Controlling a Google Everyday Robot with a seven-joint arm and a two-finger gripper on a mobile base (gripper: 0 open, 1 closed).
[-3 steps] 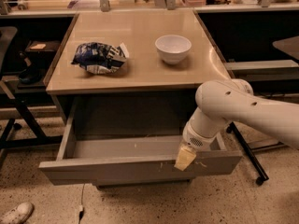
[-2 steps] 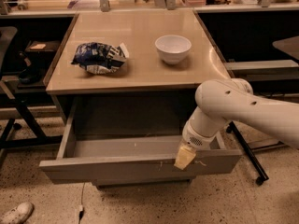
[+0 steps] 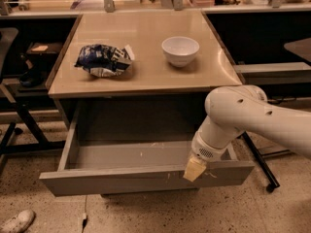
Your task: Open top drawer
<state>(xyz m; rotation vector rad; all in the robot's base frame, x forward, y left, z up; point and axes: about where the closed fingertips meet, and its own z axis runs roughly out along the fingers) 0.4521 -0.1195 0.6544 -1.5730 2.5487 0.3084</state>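
The white arm [image 3: 252, 118] reaches in from the right, bends at a thick elbow and drops its wrist steeply down and to the left. This puts the gripper [image 3: 194, 170] with its yellowish tip at the upper edge of the front panel of the top drawer [image 3: 126, 181], right of centre; I cannot tell whether the jaws are apart or together. The drawer stands pulled well out from under the counter [image 3: 146, 79], its shallow grey inside just behind and left of the jaws. Well behind them on the counter sit a white bowl [image 3: 180, 50] and, further left, a crumpled blue-and-white bag [image 3: 103, 60].
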